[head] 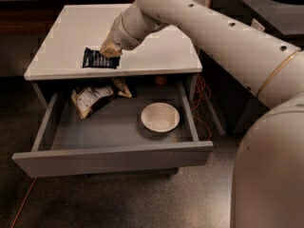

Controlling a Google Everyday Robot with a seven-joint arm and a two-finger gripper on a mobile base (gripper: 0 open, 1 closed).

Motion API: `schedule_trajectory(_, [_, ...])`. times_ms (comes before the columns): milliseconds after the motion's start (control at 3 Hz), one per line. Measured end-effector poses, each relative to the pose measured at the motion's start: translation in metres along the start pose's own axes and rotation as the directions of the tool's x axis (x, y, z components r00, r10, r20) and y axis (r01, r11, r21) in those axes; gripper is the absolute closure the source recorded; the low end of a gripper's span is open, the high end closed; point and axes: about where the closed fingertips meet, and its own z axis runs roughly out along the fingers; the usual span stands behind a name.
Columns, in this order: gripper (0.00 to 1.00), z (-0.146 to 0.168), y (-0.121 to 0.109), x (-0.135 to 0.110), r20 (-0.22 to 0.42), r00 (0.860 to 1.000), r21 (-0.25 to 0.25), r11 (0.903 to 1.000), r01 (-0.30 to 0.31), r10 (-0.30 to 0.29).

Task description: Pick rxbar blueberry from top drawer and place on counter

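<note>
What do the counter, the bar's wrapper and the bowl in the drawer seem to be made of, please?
The counter looks like white laminate or painted board, smooth and glossy. The rxbar blueberry, held above it in the claw, seems wrapped in dark printed plastic film. The bowl in the top drawer looks matte white, paper or ceramic; unclear which.

The dark rxbar blueberry (98, 60) was held above the white counter (159, 51) in the upper left. The gripper (110, 50) sat at its right corner. The grey top drawer (114, 158) stood open below.
</note>
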Motion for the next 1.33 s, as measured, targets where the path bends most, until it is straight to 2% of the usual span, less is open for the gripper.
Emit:
schedule_trajectory(333, [0.82, 0.011, -0.04, 0.018, -0.019, 0.998, 0.03, 0.9978, -0.059, 0.06])
schedule_trajectory(667, [0.5, 0.027, -0.075, 0.031, -0.018, 0.994, 0.056, 0.9928, -0.106, 0.108])
schedule_trajectory(1000, [0.28, 0.034, -0.088, 0.034, -0.007, 0.993, 0.065, 0.9911, -0.117, 0.118])
schedule_trajectory(1333, [0.05, 0.037, -0.087, 0.033, -0.006, 0.993, 0.062, 0.9912, -0.117, 0.117])
